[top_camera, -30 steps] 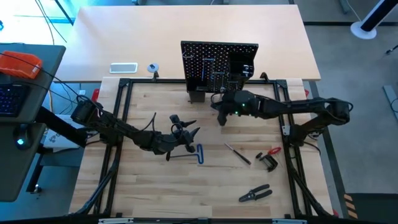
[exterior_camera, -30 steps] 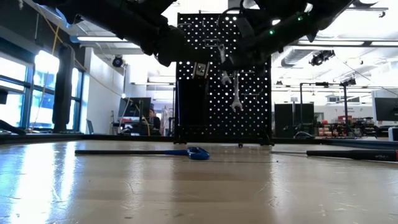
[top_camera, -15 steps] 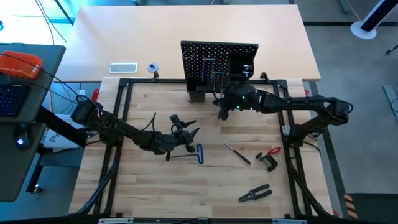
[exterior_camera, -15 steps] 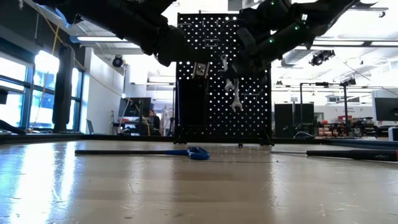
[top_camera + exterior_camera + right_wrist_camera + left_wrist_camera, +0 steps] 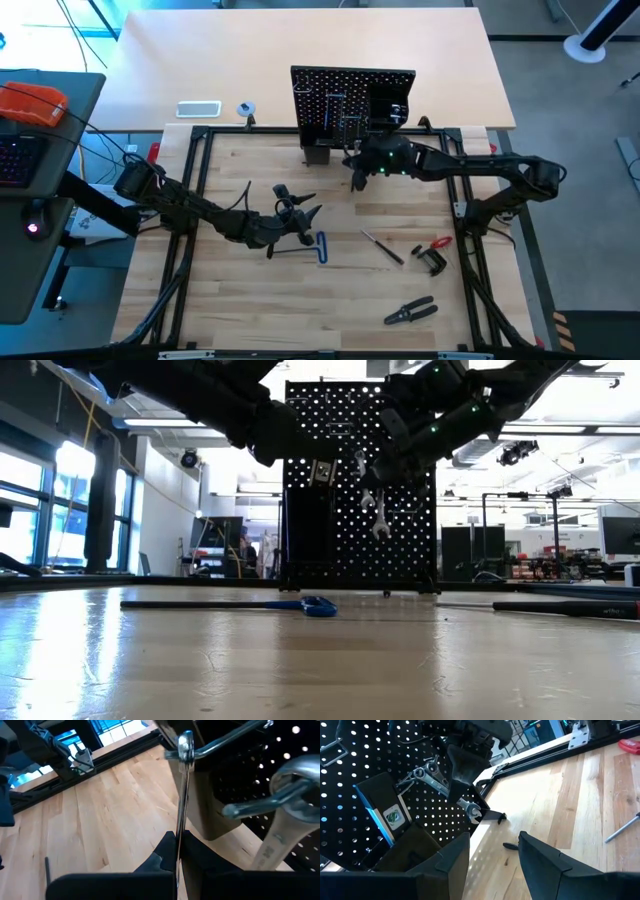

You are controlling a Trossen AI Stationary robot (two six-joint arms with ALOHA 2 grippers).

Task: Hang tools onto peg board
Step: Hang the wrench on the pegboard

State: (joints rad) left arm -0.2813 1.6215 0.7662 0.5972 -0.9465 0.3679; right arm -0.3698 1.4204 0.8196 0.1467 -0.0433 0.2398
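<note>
The peg board (image 5: pixel 340 100) stands upright at the table's far edge, with a silver wrench (image 5: pixel 280 835) hanging on one of its hooks. Close in front of the board, my right gripper (image 5: pixel 356 178) is shut on another silver wrench (image 5: pixel 445 787). That wrench's ring end (image 5: pixel 186 742) is up at a metal hook (image 5: pixel 225 745). My left gripper (image 5: pixel 308 208) hovers open at mid-table, well above the table, near the blue-handled bent key (image 5: pixel 318 246), which lies flat on the wood. A thin screwdriver (image 5: pixel 382 247), a red-and-black clamp (image 5: pixel 432 255) and black-handled pliers (image 5: pixel 410 312) also lie there. My right gripper pinches the wrench's shank (image 5: pixel 179 827) between its two fingers, about midway along it. The fingers (image 5: pixel 461 767) reach from the table's right side leftward, along the front of the board, slanting down. The wrench is lifted clear of the table, its open end (image 5: pixel 473 811) lowest. Whether its ring end touches the hook, I cannot tell.
A black box bin (image 5: pixel 390 100) sits on the board's right part. A white tray (image 5: pixel 199 109) and a small tape roll (image 5: pixel 246 110) lie on the far table behind the black frame (image 5: pixel 195 160). Bare wood lies at the near left.
My right gripper has swung a little toward the far edge and the peg board, staying shut on the wrench, which has come closer to the hooks. My left gripper has kept still.
</note>
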